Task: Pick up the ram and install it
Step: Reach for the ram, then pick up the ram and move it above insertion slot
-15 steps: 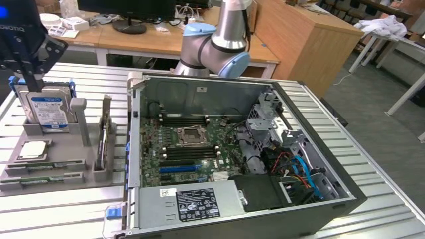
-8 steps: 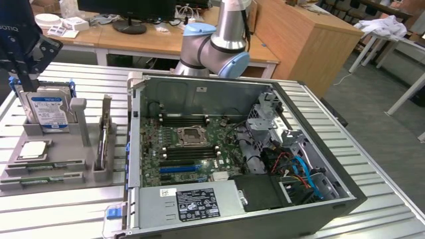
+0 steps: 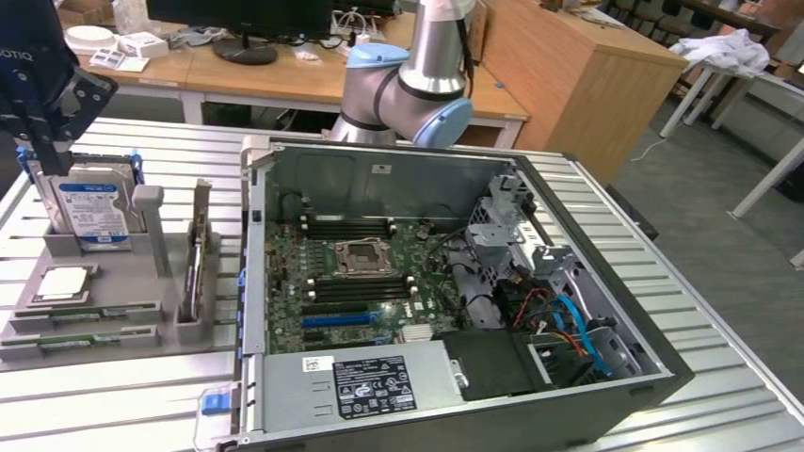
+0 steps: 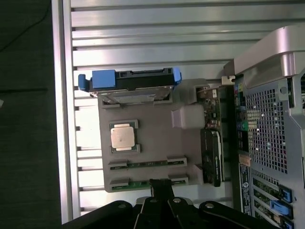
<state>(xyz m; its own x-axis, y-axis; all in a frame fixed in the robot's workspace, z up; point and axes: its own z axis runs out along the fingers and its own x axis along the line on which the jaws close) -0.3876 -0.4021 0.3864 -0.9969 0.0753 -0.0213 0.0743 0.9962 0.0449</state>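
Note:
Two ram sticks, long thin green boards, lie on edge in the slots of a grey holder tray [image 3: 126, 282]: one [image 3: 88, 313] just behind the other [image 3: 78, 341]. From the wrist they show as one ram stick [image 4: 147, 163] and a second ram stick [image 4: 136, 183]. My gripper [image 3: 32, 141] hangs well above the tray at the exterior view's far left, over the hard drive. In the wrist view my gripper [image 4: 161, 187] has its dark fingers pressed together with nothing between them, its tips lined up near the nearer stick.
The tray also holds an upright silver hard drive [image 3: 88, 202] with a blue label, a square processor [image 3: 63, 282] and an upright expansion card [image 3: 198, 259]. To the exterior view's right lies the open computer case [image 3: 603, 395], its motherboard [image 3: 358, 273] showing black memory slots.

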